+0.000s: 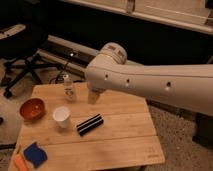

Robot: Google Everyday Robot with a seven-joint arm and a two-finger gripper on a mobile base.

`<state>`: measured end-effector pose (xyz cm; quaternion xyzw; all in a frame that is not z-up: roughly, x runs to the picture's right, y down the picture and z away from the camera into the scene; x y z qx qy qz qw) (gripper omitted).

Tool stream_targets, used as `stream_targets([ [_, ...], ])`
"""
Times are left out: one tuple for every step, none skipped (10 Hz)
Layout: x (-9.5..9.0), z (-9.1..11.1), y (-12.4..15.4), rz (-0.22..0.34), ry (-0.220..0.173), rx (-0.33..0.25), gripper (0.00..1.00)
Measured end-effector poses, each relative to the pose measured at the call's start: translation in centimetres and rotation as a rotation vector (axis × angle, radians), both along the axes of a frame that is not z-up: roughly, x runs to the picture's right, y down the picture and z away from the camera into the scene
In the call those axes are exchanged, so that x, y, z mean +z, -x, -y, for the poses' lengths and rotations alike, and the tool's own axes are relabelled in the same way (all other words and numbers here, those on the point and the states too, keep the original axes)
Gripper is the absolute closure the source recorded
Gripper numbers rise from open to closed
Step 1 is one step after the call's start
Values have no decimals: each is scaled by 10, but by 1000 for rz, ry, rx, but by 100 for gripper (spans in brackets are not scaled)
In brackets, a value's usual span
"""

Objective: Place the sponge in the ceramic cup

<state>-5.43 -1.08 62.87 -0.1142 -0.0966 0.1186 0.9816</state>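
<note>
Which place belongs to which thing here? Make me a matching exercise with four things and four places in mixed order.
Things:
1. sponge
2. ceramic cup
3. orange-red bowl
4. gripper

Places:
A. hanging above the back of the table, beside the clear bottle
B. front left corner of the table, next to the thin orange item
C. near the table's left edge, behind the sponge
D. between the bowl and the black striped object

Pairs: 1-B, 2-D, 3-C, 4-A
</note>
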Motion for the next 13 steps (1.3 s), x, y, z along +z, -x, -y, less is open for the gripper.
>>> stream_targets([
  [0,0,0,0,0,0,20],
  [0,0,0,0,0,0,20],
  [0,0,0,0,0,0,20],
  [0,0,0,0,0,0,20],
  [0,0,0,-1,0,-1,20],
  [0,0,1,-2,0,-3,20],
  [1,-2,10,7,2,-23,20],
  [1,-6,30,31,4,-56,20],
  [0,-9,45,51,7,-83,20],
  [-1,-12,63,76,9,-111,20],
  [-2,-15,76,96,10,-135,20],
  [-5,-21,97,129,11,-176,20],
  [-8,-28,112,152,13,-209,20],
])
